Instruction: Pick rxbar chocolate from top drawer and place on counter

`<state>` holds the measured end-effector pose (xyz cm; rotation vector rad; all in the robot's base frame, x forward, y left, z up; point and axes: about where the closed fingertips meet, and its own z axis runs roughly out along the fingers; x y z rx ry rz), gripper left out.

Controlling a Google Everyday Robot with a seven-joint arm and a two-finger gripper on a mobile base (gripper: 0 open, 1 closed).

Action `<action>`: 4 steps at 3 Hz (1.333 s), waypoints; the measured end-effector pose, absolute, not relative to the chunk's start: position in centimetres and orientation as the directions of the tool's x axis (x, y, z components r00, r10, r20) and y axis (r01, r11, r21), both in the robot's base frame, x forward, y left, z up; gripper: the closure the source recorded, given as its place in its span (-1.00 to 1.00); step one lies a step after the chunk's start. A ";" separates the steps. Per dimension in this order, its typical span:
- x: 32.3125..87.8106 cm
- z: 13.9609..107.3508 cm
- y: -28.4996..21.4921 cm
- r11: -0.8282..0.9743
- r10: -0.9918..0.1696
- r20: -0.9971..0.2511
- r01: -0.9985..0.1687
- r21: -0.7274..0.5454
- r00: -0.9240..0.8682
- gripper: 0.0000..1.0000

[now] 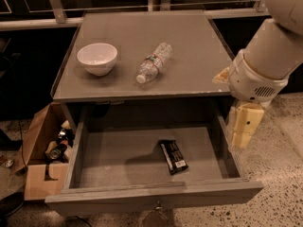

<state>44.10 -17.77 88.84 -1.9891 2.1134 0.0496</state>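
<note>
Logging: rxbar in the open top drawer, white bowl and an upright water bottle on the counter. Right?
Not quite: the camera view shows the water bottle lying on its side on the counter. The rest holds; the gripper hangs right of the top drawer.

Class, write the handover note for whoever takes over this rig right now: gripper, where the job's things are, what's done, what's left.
Gripper: outside the top drawer, beside its right wall, touching none of the task's things.
Rxbar chocolate: lying flat on the drawer floor, right of centre.
Counter: carries a white bowl and a plastic bottle on its side; no bar on it.
Done: drawer stands open.
Left: reach in, grasp the bar, lift it, set it on the counter.
</note>
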 end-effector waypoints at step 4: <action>45.0 82.5 -18.9 0.413 -0.898 -0.168 -0.911 -0.007 -0.406 -1.00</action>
